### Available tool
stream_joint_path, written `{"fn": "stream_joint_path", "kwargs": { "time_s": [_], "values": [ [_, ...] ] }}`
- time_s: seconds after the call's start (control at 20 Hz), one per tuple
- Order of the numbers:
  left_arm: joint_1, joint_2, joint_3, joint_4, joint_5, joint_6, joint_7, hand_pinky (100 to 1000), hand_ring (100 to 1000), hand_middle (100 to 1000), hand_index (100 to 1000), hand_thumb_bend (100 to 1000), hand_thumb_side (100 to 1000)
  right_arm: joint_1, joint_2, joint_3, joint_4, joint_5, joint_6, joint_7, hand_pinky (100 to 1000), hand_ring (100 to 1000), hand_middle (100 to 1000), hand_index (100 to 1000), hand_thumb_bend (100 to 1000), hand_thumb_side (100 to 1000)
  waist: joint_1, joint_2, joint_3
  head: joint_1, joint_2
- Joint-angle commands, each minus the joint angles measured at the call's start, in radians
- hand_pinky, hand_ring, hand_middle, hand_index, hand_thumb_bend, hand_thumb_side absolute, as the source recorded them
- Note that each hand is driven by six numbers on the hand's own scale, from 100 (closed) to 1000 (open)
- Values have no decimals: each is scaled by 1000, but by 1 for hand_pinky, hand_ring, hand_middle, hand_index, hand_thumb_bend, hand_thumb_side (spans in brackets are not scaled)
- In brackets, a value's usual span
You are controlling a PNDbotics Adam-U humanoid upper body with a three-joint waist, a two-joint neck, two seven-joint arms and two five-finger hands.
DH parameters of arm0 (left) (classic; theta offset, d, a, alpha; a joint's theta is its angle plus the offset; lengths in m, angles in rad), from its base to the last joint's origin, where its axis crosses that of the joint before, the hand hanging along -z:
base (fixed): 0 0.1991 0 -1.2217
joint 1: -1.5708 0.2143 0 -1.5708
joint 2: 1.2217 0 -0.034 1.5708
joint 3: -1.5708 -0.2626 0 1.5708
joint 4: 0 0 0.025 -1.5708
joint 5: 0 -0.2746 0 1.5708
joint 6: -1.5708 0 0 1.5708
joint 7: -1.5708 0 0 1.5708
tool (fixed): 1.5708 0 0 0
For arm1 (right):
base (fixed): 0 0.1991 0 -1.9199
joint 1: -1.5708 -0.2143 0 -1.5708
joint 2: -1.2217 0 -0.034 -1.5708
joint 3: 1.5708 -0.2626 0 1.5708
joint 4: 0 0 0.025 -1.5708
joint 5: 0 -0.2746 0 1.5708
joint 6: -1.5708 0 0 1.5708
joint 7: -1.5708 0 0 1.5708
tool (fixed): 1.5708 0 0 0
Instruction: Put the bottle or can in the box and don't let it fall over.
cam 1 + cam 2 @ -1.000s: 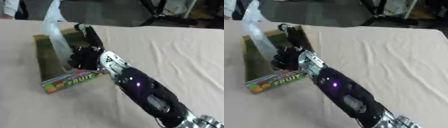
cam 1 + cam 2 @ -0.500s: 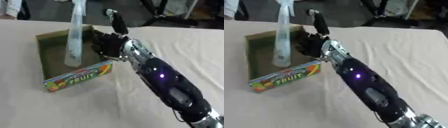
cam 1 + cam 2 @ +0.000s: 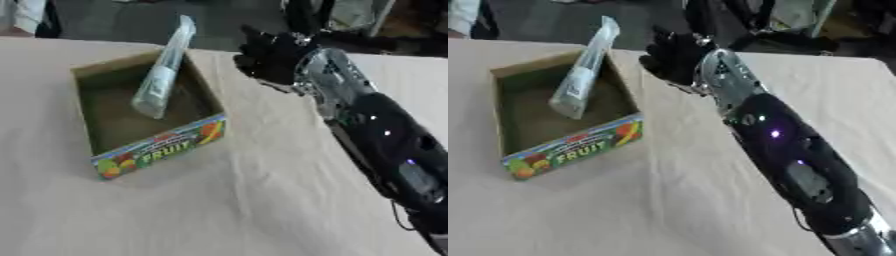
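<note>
Fingers (image 3: 262, 52) of my right hand curled on nothing, clear plastic bottle (image 3: 163, 80) leaning in the cardboard fruit box (image 3: 157, 150) to their left.

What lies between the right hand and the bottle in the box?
The box's right wall and bare tablecloth; the right hand is clear of the leaning bottle, left eye view.

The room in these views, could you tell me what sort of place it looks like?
Probably a lab or office workspace: a cloth-covered table, dark chair or stand legs on the floor beyond it, and a test setup of box and bottle.
</note>
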Motion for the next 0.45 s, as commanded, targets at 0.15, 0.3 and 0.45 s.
{"fn": "stream_joint_path", "kwargs": {
  "time_s": [0.15,0.3,0.45],
  "values": [
    [-1,36,12,-16,-7,3,1,929,935,1000,865,223,689,9,-99,-60,-117,2,-17,-13,100,100,100,940,319,684,4,-34,-8,8,-2],
    [4,39,14,-16,-9,4,2,931,936,1000,865,221,692,42,-150,-94,-184,14,-23,-21,100,100,100,942,326,684,3,-36,-13,14,-5],
    [9,42,16,-16,-10,5,4,932,936,1000,864,218,694,82,-200,-137,-252,47,-39,-35,100,100,103,945,328,663,3,-37,-20,19,-4]
  ]
}}
